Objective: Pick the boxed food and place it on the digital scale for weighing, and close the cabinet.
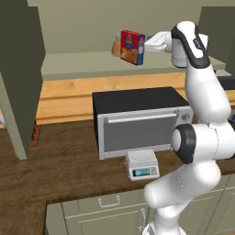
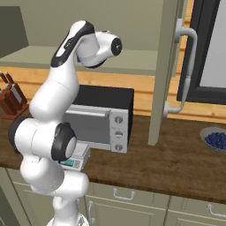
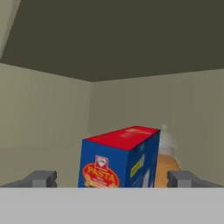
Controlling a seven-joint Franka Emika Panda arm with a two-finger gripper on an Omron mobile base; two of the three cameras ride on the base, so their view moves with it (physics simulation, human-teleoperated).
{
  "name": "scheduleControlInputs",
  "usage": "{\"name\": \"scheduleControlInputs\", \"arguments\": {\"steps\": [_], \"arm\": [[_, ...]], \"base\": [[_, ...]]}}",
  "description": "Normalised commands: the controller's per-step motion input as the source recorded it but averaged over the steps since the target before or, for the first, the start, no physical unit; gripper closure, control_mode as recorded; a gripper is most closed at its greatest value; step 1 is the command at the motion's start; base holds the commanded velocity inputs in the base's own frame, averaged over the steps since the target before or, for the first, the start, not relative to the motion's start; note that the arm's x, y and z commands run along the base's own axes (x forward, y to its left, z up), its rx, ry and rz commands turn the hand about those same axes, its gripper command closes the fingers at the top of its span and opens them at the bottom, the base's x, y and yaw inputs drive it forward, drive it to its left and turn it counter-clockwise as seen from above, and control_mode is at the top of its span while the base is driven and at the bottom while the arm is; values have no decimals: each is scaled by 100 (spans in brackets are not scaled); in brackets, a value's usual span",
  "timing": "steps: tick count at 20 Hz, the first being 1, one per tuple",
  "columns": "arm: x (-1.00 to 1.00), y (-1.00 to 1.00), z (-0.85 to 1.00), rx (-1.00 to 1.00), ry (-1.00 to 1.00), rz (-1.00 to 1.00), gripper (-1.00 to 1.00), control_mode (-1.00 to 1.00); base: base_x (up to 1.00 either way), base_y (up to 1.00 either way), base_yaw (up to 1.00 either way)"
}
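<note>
— One box in play: boxed food [image 1: 132, 47] sitting on the shelf [image 1: 92, 62] inside the cabinet [image 1: 20, 78], long axis running vertical, not leaning, in the left base view. Showing the red front with the food picture to that camera.

— Agreeing on upright. Seeing it differently from the hand view, though: boxed food [image 3: 119, 159] turned corner-on, red top face up, blue front with a "PASTA" emblem on the left, blue side on the right.

— Tool [image 1: 151, 45] reaching level toward the box from the right, just beside it. Contact: cannot tell from here.

— Tool [image 3: 112, 179] standing spread wide, one fingertip [image 3: 41, 178] left of the box, the other right, box sitting between them, neither pressing on it.

— Catching something tucked behind the box: amber bottle [image 1: 117, 45], only an edge peeking out on the left.

— Showing more in the hand view: amber bottle [image 3: 167, 162] with a pale cap, right behind the box.

— Digital scale [image 1: 142, 166] lying flat on the tabletop [image 1: 59, 170], just in front of the toaster oven [image 1: 137, 120], display facing outward, well below the box.

— Right base view adding the open cabinet door [image 2: 165, 70] with its silver handle [image 2: 183, 70], a knife block [image 2: 11, 99] at far left, and a bowl of blueberries [image 2: 215, 139] on the tabletop at right. Scale there mostly hidden behind the arm.
</note>
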Motion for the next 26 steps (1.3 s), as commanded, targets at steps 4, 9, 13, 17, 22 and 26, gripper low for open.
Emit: {"name": "scheduleControlInputs", "arguments": {"steps": [4, 9, 13, 17, 22, 26], "arm": [[-17, 30, -3, 1, 0, 0, -100, -100], [14, 22, 0, 3, 4, 0, -100, -100], [38, -14, 0, 2, 23, 0, -100, -100], [47, 0, 0, 0, 12, 0, -100, -100], [61, 13, -10, 0, 3, 0, 100, -100], [9, 13, -22, 0, 0, 0, 100, -100]], "base": [[0, 0, 0], [0, 0, 0], [0, 0, 0], [0, 0, 0], [0, 0, 0], [0, 0, 0]]}}
